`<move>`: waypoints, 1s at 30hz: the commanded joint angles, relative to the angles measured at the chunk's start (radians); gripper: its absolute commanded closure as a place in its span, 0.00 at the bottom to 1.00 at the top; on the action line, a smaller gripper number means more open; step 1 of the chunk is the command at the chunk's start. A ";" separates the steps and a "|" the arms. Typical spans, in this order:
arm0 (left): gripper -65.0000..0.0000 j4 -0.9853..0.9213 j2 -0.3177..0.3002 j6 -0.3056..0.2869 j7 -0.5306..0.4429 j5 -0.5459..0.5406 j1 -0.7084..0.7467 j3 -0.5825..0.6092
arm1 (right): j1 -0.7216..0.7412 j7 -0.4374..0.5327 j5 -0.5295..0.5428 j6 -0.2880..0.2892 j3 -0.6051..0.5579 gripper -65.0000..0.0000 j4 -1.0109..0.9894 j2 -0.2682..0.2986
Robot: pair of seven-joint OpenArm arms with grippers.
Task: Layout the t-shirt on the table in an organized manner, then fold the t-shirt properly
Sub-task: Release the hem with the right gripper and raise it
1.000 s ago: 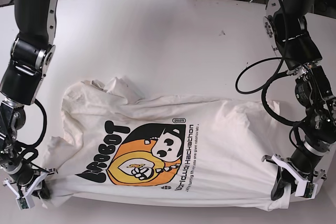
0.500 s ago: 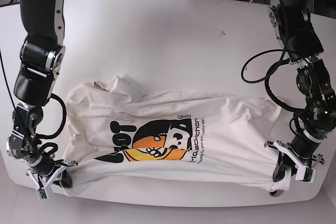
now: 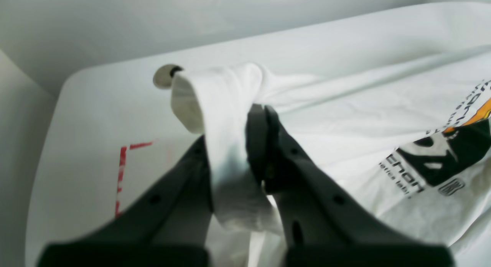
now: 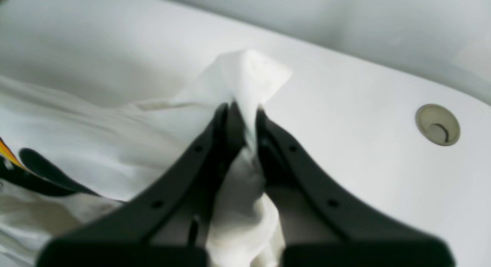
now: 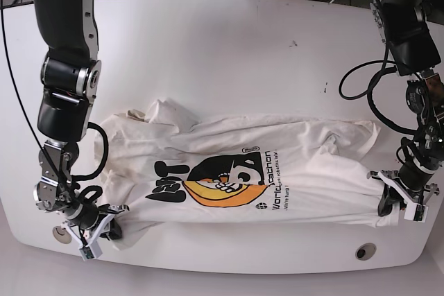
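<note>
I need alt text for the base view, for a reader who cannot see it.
Two robot arms hold a white printed t-shirt stretched across a white table, print up. The left gripper and the right gripper are each shut on a near corner.

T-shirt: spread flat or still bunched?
Bunched. The t-shirt hangs stretched between both grippers, print creased, far edge rumpled.

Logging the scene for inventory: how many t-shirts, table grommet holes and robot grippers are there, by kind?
t-shirt: 1
grommet holes: 2
grippers, left gripper and right gripper: 2
Total: 5
</note>
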 commanded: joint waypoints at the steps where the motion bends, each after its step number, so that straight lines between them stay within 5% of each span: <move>1: 1.00 -0.022 -0.028 0.005 -0.054 -0.018 -0.035 -0.006 | 0.043 0.034 -0.013 -0.002 0.004 0.98 0.017 -0.023; 12: 1.00 -0.129 -0.091 0.005 -0.099 -0.018 -0.065 -0.066 | 0.059 0.034 -0.094 -0.002 0.002 0.97 0.017 -0.110; 26: 1.00 -0.255 -0.187 0.002 -0.099 -0.018 -0.269 -0.090 | 0.252 0.029 -0.102 -0.002 -0.004 0.27 0.020 -0.170; 30: 0.85 -0.251 -0.191 0.005 -0.096 -0.018 -0.306 -0.090 | 0.303 0.019 -0.102 -0.002 -0.004 0.12 0.020 -0.175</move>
